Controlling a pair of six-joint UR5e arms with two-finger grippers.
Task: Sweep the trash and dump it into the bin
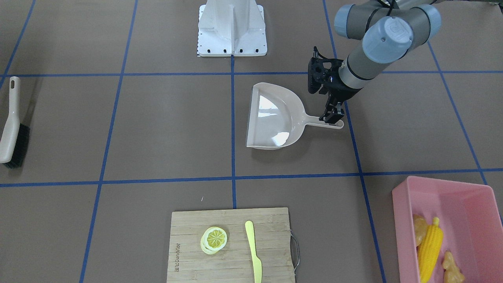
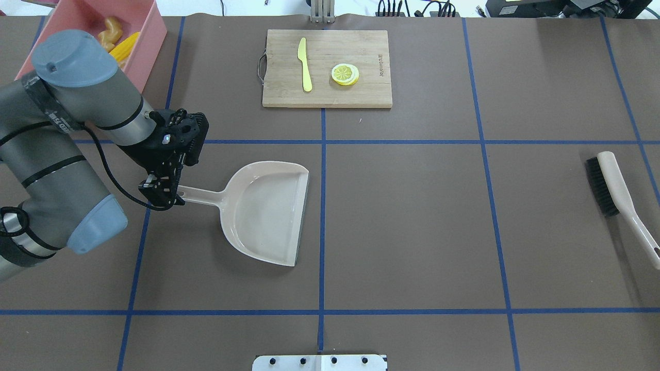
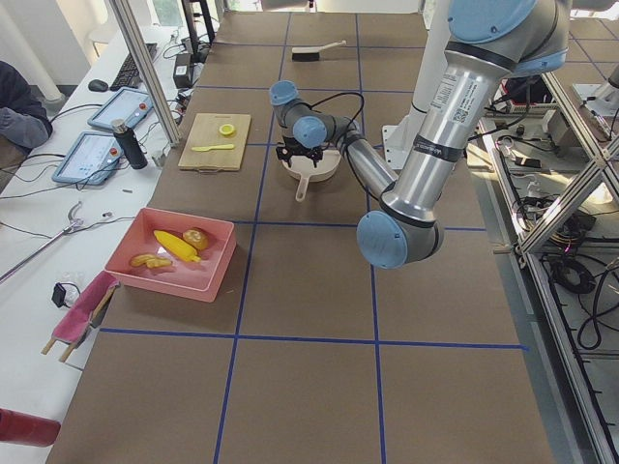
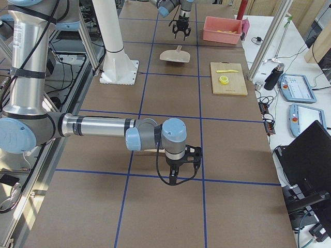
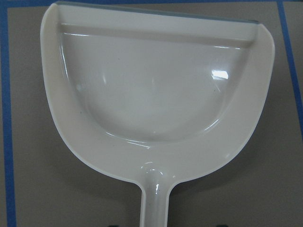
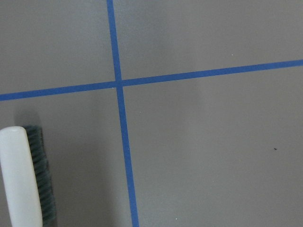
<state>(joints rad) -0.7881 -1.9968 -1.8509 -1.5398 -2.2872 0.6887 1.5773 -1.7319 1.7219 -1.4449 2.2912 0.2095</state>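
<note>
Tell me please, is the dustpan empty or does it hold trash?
Empty. The dustpan shows only bare glossy plastic in the wrist view; the corn cob, potato and ginger root lie inside the pink bin.

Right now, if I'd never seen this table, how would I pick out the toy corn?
Find the big pink tub with low walls; three toy foods lie inside it. The corn cob lies between the potato and the ginger root. It is the only long, bright yellow, ribbed one, while its neighbours are duller tan-brown lumps.
</note>
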